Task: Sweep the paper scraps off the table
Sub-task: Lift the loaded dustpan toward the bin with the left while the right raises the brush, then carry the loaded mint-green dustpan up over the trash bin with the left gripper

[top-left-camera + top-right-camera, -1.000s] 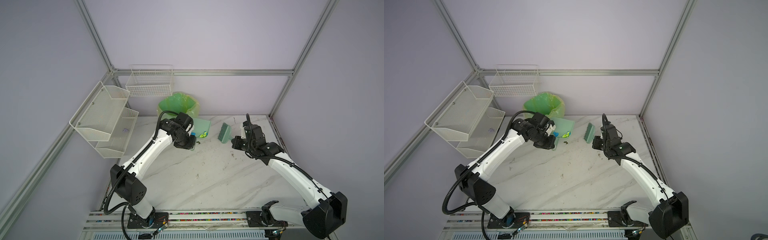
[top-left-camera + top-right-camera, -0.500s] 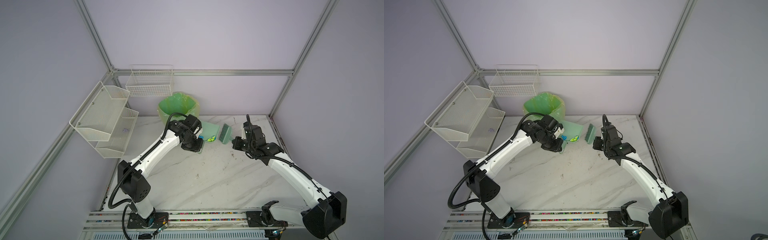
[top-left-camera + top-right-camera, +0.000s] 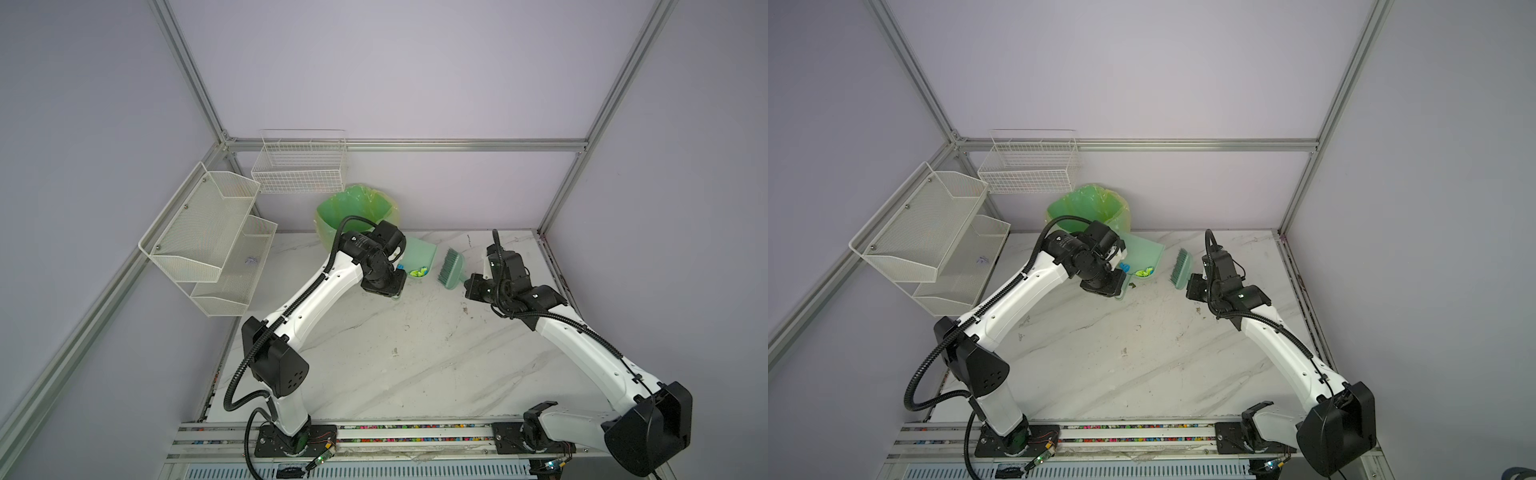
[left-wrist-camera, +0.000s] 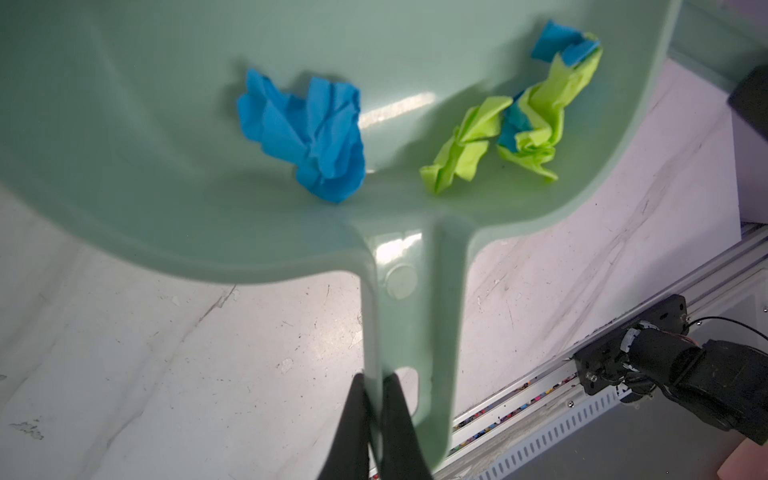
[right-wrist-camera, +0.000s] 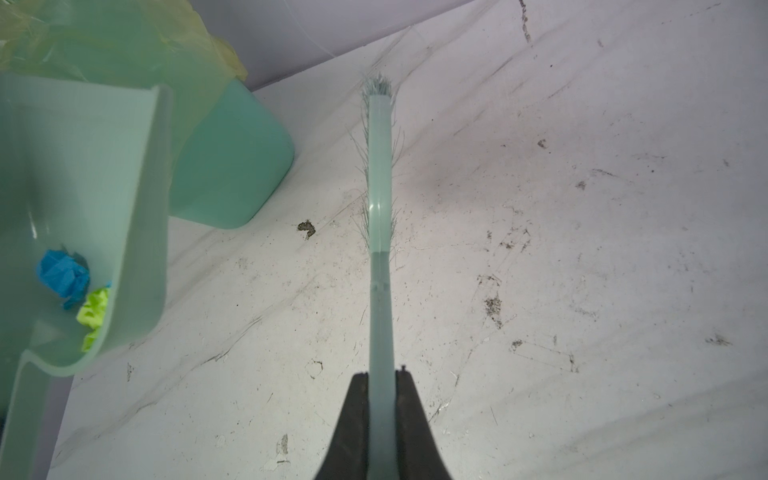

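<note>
Marble table (image 3: 415, 353), bagged bin (image 3: 357, 203) at back; left gripper (image 4: 374, 386) clamps dustpan (image 4: 124, 166) handle, pan tilted lip-up near bin so paper scraps (image 4: 307, 133) pool inside by the handle, probably for dumping. Beside it, brush (image 5: 380, 166) hangs clear, clamped in right gripper (image 5: 382, 382).

No text, label, brand or number can be read in any view; a tiny white mark (image 3: 354, 238) on the left arm (image 3: 316, 291) is seen but cannot be made out.
</note>
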`<state>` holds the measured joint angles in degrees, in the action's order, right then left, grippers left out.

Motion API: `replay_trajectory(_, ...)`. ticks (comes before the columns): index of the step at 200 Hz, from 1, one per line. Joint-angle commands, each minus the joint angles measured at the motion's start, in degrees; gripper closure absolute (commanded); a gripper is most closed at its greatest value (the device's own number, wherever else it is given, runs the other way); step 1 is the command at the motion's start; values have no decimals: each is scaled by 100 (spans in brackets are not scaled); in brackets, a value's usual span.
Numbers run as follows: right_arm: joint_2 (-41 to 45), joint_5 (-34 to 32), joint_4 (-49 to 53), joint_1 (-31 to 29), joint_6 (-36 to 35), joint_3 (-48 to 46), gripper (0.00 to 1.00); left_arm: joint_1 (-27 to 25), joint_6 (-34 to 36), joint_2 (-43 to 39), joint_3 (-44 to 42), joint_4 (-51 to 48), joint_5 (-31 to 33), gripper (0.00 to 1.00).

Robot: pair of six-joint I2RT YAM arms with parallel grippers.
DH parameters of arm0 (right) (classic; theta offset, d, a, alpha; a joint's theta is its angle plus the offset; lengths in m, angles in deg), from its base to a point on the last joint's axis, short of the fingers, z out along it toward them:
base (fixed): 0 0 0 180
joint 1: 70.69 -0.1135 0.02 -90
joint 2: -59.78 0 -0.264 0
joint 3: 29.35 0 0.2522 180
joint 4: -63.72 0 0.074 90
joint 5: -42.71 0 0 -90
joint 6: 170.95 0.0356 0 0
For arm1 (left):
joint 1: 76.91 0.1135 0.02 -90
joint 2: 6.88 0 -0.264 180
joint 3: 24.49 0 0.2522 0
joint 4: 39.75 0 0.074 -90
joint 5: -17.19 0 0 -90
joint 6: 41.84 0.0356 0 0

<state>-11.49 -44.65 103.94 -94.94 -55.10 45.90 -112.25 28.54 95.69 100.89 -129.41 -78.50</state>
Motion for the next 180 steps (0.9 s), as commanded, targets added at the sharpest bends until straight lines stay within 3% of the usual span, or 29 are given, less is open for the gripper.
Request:
replay_trajectory(1, 19, 17, -105, 46, -52, -80, 100, 20, 199, 53, 942, -249, 179, 100)
replay_trajectory(59, -153, 32, -106, 65, -117, -21, 100, 231, 296, 263, 2210, -224, 758, 100)
replay_trajectory(114, -419, 97, -132, 84, -200, 96, 100, 1207, 314, 339, 2464, 110, 621, 100)
replay_trajectory(146, -510, 106, -183, 80, -194, 133, 100, 1559, 516, 444, 2463, 80, 1153, 100)
replay_trajectory(180, -572, 154, -238, 92, -167, 136, 100, 1650, 933, 560, 2424, 3, 2300, 100)
